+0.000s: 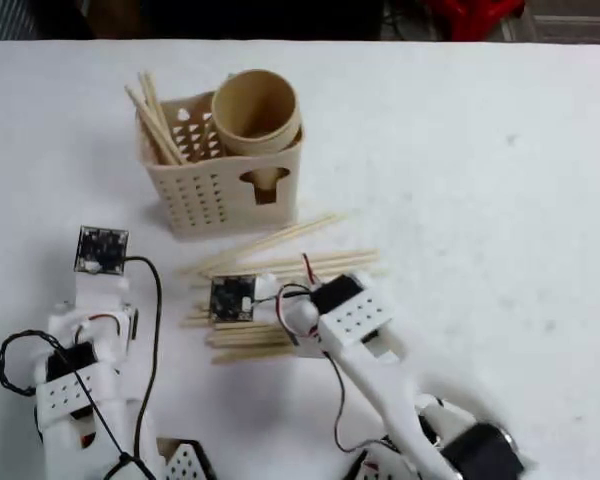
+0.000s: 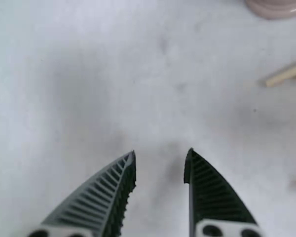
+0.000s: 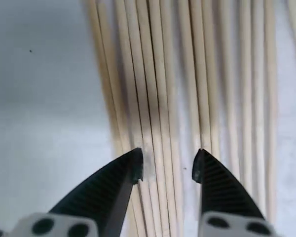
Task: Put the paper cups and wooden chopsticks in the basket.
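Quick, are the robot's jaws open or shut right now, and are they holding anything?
Left gripper: jaws open, holding nothing, above the table.
Right gripper: jaws open, holding nothing, just over the loose chopsticks.

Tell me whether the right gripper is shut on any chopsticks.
No, the right gripper is open, its jaws apart over the chopsticks that lie flat on the table.

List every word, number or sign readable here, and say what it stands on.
No text can be read.
The basket, cups, chopsticks and table are plain, with no print.
Any marks on the left arm's board and the right arm's board are too small to read.
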Available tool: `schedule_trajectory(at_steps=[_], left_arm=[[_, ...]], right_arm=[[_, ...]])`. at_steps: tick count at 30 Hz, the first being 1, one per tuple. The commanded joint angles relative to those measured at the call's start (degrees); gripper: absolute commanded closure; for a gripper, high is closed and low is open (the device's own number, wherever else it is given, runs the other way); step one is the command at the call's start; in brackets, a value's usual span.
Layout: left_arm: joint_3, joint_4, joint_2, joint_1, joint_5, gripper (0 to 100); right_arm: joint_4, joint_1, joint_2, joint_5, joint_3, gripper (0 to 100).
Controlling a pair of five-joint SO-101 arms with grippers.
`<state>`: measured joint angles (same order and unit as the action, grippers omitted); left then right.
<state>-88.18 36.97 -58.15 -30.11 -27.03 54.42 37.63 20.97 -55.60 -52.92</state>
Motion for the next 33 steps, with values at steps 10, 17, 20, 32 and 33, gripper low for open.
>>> schedule_trajectory(at_steps=[10,17,20,32,33], left_arm=[[0.3,-1.0,-1.1,-0.4,0.5,83],[0.3,-1.0,-1.1,-0.4,0.5,83],[0.3,-1.0,-1.1,-0.4,0.5,83],[0.3,-1.0,-1.1,-0.4,0.5,83],[0.3,-1.0,-1.1,-0.4,0.5,83]], right_arm=[[-7.0,-0.9,-11.2,2.7,3.1,91.4],[-5.8,-3.0,-10.1,6.4,6.2,96.4],[-2.2,-2.9,-8.0,6.6,8.4,96.7],[5.7,-2.6,7.9,13.5,13.7,96.8],[5.7,-2.6,9.5,15.1,14.9,96.8]])
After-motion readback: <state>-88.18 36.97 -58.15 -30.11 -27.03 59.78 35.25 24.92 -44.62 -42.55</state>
